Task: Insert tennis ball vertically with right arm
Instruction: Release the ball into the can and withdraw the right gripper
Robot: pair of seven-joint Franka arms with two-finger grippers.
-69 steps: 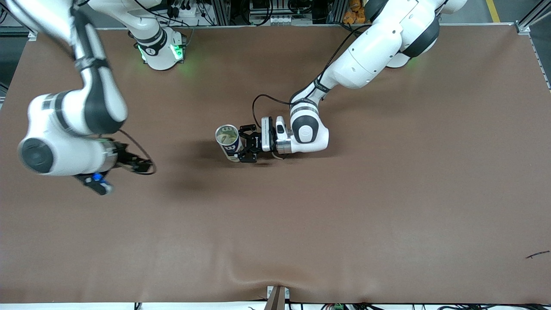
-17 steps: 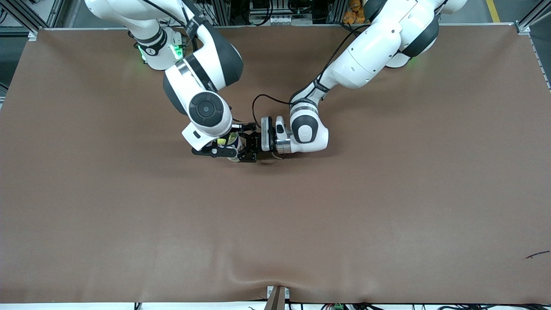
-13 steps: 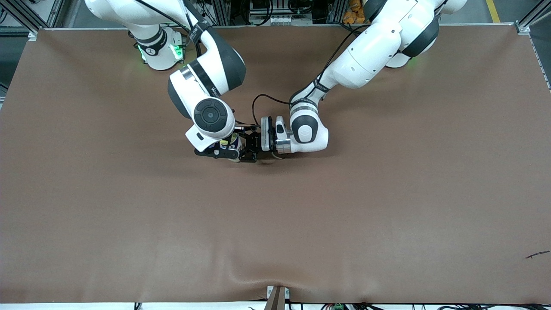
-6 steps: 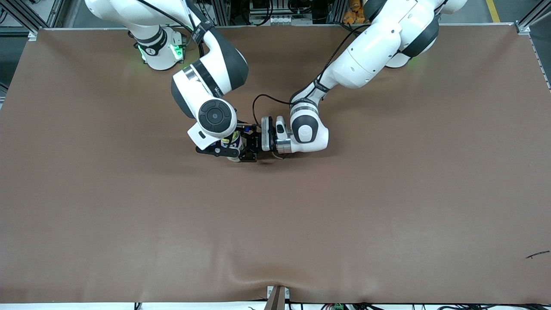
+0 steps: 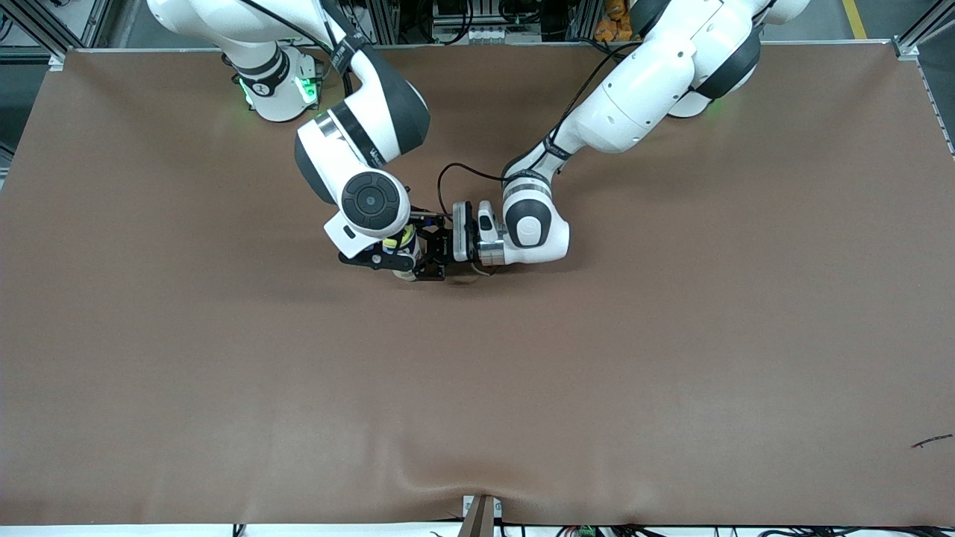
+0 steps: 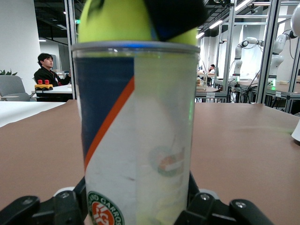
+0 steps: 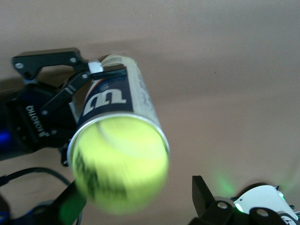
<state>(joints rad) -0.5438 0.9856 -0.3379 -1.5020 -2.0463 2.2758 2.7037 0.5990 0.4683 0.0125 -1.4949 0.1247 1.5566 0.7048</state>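
A clear tennis-ball can (image 6: pixel 136 131) with a blue, orange and white label stands upright on the brown table. My left gripper (image 5: pixel 429 257) is shut on its lower part, one finger (image 6: pixel 61 206) on each side. My right gripper (image 5: pixel 384 250) hangs tilted over the can's mouth. The yellow-green tennis ball (image 7: pixel 122 164) is at the can's open rim (image 7: pixel 117 96), blurred. My right gripper (image 7: pixel 138 201) is open, with one fingertip (image 7: pixel 206 197) clearly apart from the ball. In the left wrist view the ball (image 6: pixel 117 21) sticks out above the rim.
The brown table cover (image 5: pixel 597 373) is bare around the can. The right arm's base (image 5: pixel 276 89) with green lights stands at the table's edge farthest from the front camera. A small dark scrap (image 5: pixel 931 441) lies near the left arm's end of the table.
The right arm swung in from its end of the table and came over the can held by the left gripper. The left arm and the can have not moved.
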